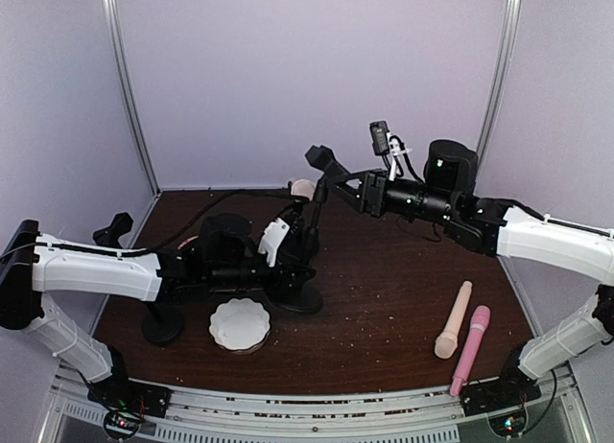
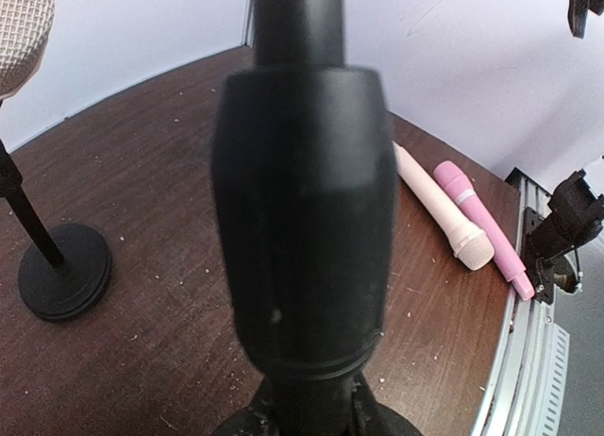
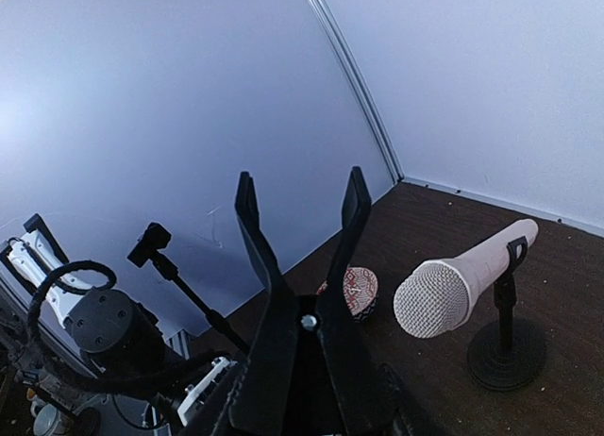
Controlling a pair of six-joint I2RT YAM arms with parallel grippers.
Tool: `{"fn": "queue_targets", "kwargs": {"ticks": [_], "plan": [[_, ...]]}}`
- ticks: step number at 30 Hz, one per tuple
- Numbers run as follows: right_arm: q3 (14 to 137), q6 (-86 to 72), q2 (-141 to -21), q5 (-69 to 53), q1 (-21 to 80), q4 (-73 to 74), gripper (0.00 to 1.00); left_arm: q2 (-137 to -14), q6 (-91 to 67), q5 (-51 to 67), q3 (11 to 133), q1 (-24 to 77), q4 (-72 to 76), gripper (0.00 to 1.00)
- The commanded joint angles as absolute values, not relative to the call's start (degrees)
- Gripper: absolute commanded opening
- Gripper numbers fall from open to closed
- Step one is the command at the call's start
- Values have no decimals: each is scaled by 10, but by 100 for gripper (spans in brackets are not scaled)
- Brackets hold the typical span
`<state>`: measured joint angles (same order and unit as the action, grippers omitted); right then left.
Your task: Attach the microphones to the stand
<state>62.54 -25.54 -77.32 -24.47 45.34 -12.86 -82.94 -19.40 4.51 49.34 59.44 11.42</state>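
Cream microphone [image 3: 453, 290] clipped in its stand [image 3: 505, 356]; two others lie on the counter [image 1: 384, 270].
The right wrist view shows the fingers of the right gripper [image 3: 300, 183], spread apart and empty. The top view's lower right has a loose cream microphone [image 1: 453, 318] beside a pink microphone [image 1: 471, 349]. A blurred black stand [image 2: 300, 219] fills the left wrist view, so I cannot tell how the left gripper [image 1: 295, 240] fingers sit.

I am working in a robot lab cell. Plain pale wall panels [image 1: 307, 69] joined by metal posts [image 1: 129, 88] box in the dark desk [image 1: 384, 299]. Along its near edge a metal rail [image 1: 317, 409] carries the bolted arm bases [image 1: 125, 390], with lit circuit boards [image 1: 122, 424] at both near corners.
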Motion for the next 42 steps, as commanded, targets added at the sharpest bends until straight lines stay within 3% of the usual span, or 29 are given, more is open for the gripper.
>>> {"fn": "queue_targets", "kwargs": {"ticks": [1, 26, 31, 35, 42], "plan": [[605, -282, -792, -268, 467, -116, 40, -817, -172, 53, 510, 597, 207, 0], [609, -261, -805, -279, 486, -87, 42, -795, -171, 70, 485, 597, 250, 0], [666, -159, -804, -273, 474, 27, 53, -792, -157, 170, 465, 597, 316, 0], [668, -165, -816, -305, 441, 33, 62, -784, -156, 179, 453, 597, 342, 0], [654, -185, -827, -329, 428, 22, 66, -785, -167, 157, 448, 597, 337, 0]]}}
